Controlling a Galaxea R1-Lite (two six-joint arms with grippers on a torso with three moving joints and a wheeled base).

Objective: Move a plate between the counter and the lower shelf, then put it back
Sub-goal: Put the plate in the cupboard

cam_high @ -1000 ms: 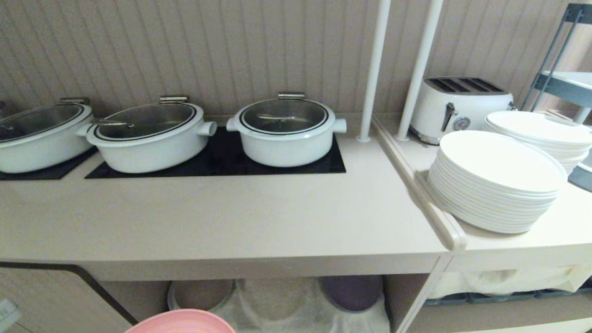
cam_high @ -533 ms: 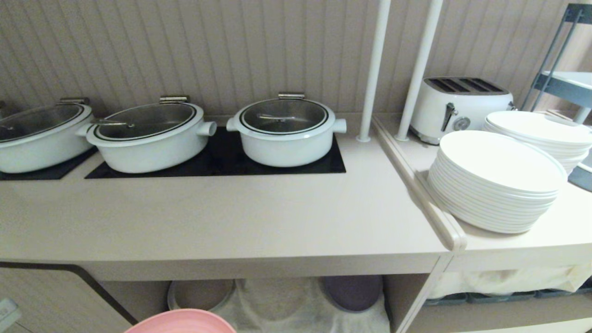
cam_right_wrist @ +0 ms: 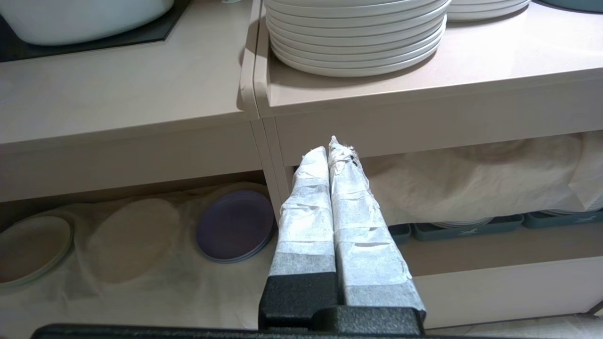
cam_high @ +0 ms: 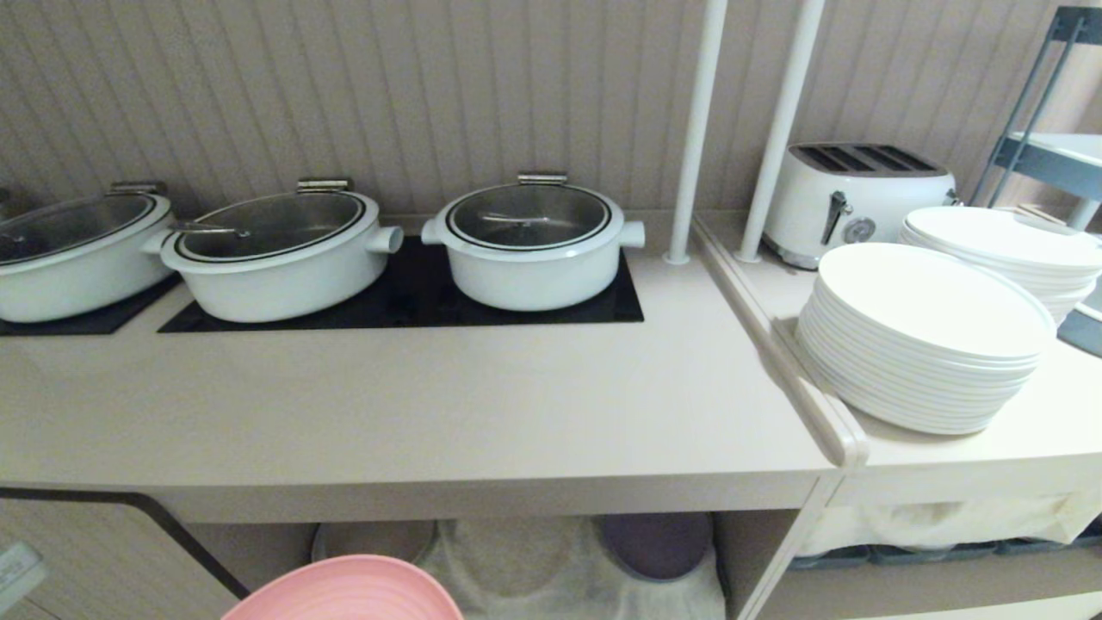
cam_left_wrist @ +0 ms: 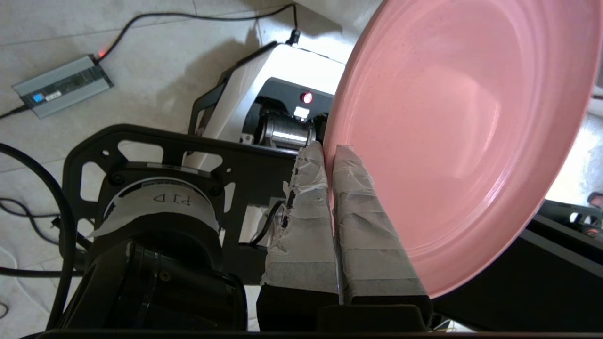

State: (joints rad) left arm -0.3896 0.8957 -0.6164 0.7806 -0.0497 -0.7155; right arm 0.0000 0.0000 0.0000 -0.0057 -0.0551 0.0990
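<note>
Head view: the pink plate [cam_high: 343,590] is showing at the bottom edge, in front of and below the counter [cam_high: 413,413], only its upper part in frame. No gripper is showing here. Three white pots with glass lids are sitting on the black hob panels [cam_high: 413,301] at the back of the counter. Under the counter, the lower shelf [cam_high: 525,560] is carrying a white cloth, with a beige plate [cam_high: 370,541] on the left and a purple plate [cam_high: 656,544] on the right. To the right, two stacks of white plates [cam_high: 925,336] and a toaster [cam_high: 852,198] are sitting on the side ledge.

Left wrist view: the left gripper [cam_left_wrist: 330,150] is pinching the rim of the pink plate [cam_left_wrist: 461,132], its taped fingers [cam_left_wrist: 306,207] pressing nearly together with the thin rim between them. The plate is hanging tilted, steeply on edge, off any surface, above the robot base and tiled floor. A grey power brick [cam_left_wrist: 61,84] is lying on the floor.

Right wrist view: the right gripper [cam_right_wrist: 332,148] is hanging in front of the cabinet, taped fingers [cam_right_wrist: 306,212] pressing together and gripping nothing. Beyond it the purple plate [cam_right_wrist: 234,226] and beige plate [cam_right_wrist: 33,249] are lying on the cloth of the lower shelf [cam_right_wrist: 141,278]; grey trays [cam_right_wrist: 466,226] are sitting in the next shelf over, white plates [cam_right_wrist: 358,37] above.
</note>
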